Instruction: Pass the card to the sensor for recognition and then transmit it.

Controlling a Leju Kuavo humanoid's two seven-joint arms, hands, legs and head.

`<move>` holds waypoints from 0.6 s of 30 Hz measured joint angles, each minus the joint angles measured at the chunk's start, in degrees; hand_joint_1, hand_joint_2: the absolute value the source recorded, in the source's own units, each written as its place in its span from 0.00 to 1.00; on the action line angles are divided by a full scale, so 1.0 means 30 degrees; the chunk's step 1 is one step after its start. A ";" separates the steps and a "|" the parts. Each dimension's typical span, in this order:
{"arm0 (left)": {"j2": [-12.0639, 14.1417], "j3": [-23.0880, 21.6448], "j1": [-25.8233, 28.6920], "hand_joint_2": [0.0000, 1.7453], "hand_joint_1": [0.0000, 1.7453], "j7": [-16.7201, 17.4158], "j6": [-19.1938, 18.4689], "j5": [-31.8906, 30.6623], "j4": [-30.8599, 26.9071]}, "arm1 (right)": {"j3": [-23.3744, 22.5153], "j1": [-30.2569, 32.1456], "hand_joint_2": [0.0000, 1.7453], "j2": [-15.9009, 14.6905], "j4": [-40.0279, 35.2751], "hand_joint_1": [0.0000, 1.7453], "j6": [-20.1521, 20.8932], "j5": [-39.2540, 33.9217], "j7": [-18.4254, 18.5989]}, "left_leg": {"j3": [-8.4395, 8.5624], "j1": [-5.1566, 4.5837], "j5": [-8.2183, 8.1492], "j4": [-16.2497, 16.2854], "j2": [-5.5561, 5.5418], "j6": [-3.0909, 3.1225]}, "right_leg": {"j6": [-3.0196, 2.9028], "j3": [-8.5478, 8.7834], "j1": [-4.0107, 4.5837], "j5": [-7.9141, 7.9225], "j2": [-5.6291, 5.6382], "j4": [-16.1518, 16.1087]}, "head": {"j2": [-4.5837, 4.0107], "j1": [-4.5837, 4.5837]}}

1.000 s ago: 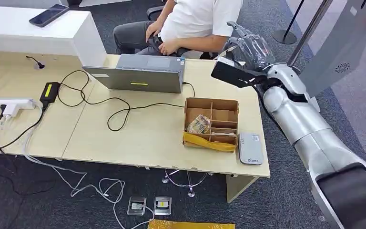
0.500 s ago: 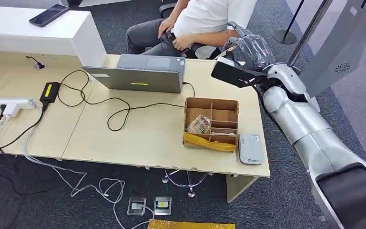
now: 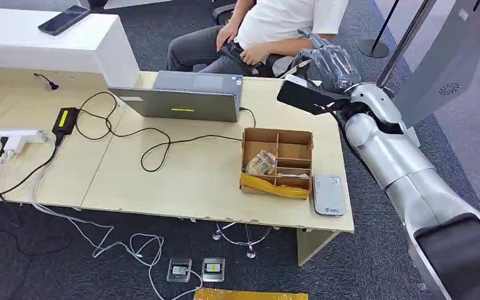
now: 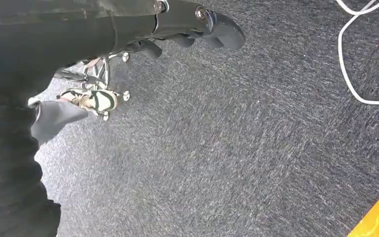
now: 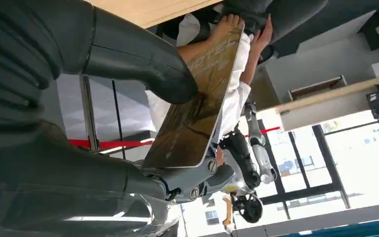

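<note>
Card: a dark card (image 3: 301, 97) with a brownish printed face (image 5: 197, 106), held up in the air above the far right corner of the table, tilted, not touching the tabletop.
Right hand: the right hand (image 3: 328, 103) grips the card; in the right wrist view the thick grey thumb (image 5: 143, 61) presses on the card's face while darker fingers (image 5: 212, 175) support its opposite side.
Right arm: the silver right arm (image 3: 400, 169) reaches in from the lower right, past the table's right edge.
Sensor: a flat grey-white device, probably the sensor (image 3: 328, 194), lies on the near right part of the table, just beside the box and well apart from the card.
Box: an open cardboard box (image 3: 277, 162) with inner dividers sits on the table, with crumpled packets in its left compartment.
Person: a person (image 3: 269, 31) in a white shirt sits behind the table's far edge, near the card, hands in the lap.
Laptop: a grey laptop (image 3: 184, 97) stands at the far edge, with black cables trailing across the light wooden table (image 3: 162, 181).
Left hand: the left hand (image 4: 197, 27) hangs over grey carpet with its dark fingers open.
</note>
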 joint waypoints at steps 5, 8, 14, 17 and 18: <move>0.0000 0.0000 0.0000 1.00 0.00 0.0000 0.0007 0.0000 0.0000 | 0.0000 0.0000 1.00 0.0000 0.0000 1.00 0.0007 0.0000 0.0000 | 0.0000 0.0000 0.0000 0.0000 0.0000 0.0000 | 0.0000 0.0000 0.0000 0.0000 0.0000 0.0000 | 0.0007 0.0000; 0.0000 0.0000 0.0001 1.00 0.00 0.0000 0.0000 0.0000 0.0000 | 0.0000 0.0000 1.00 0.0000 0.0000 1.00 0.0007 0.0000 0.0000 | 0.0000 0.0000 0.0000 0.0000 0.0000 0.0000 | 0.0000 0.0001 0.0000 0.0000 0.0000 0.0000 | 0.0007 0.0000; 0.0000 0.0000 0.0001 1.00 0.00 0.0000 0.0000 0.0000 0.0000 | 0.0000 0.0000 1.00 0.0000 0.0000 1.00 0.0007 0.0000 0.0000 | 0.0001 0.0000 0.0000 0.0000 0.0000 0.0000 | 0.0000 0.0001 0.0000 0.0000 0.0000 0.0001 | 0.0007 0.0000; 0.0000 0.0000 0.0001 1.00 0.00 0.0007 0.0001 0.0000 0.0000 | 0.0000 0.0000 1.00 0.0000 0.0000 1.00 0.0007 0.0000 0.0000 | 0.0001 0.0000 0.0000 0.0000 0.0000 0.0000 | 0.0000 0.0001 0.0000 0.0000 0.0000 0.0000 | 0.0001 0.0000; 0.0000 0.0000 0.0001 1.00 0.00 0.0000 0.0007 0.0000 0.0000 | 0.0000 0.0000 1.00 0.0000 0.0000 1.00 0.0007 0.0000 0.0000 | 0.0000 0.0000 0.0000 0.0000 0.0000 0.0000 | 0.0000 0.0001 0.0000 0.0000 0.0000 0.0000 | 0.0007 0.0000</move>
